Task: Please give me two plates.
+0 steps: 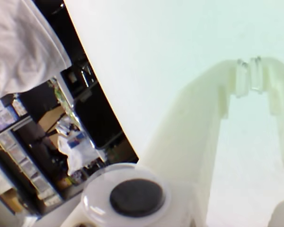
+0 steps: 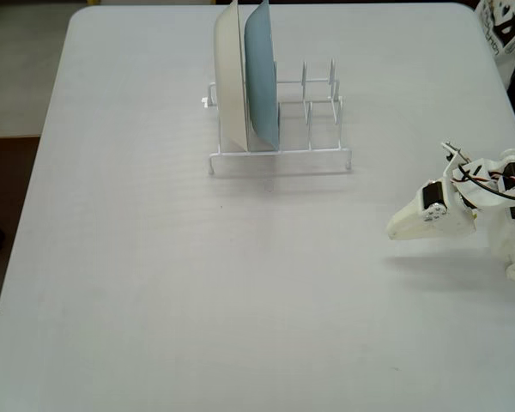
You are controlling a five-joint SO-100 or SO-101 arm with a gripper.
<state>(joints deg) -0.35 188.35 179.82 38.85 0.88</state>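
Tool (image 1: pixel 250 64) pinched shut on nothing, arm folded low over table (image 2: pixel 197 283), well right of rack (image 2: pixel 279 129).

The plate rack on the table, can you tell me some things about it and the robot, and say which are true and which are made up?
1. The wire rack holds two plates. True.
2. The plates are lying flat. False: the cream-white plate and the light blue plate stand upright on edge.
3. The gripper is holding a plate. False: it is apart from the rack and holds nothing, with the fingertips together in the wrist view.
4. The rack's slots to the right of the plates are empty. True.
5. An orange plate lies on the table. False: none is in view.
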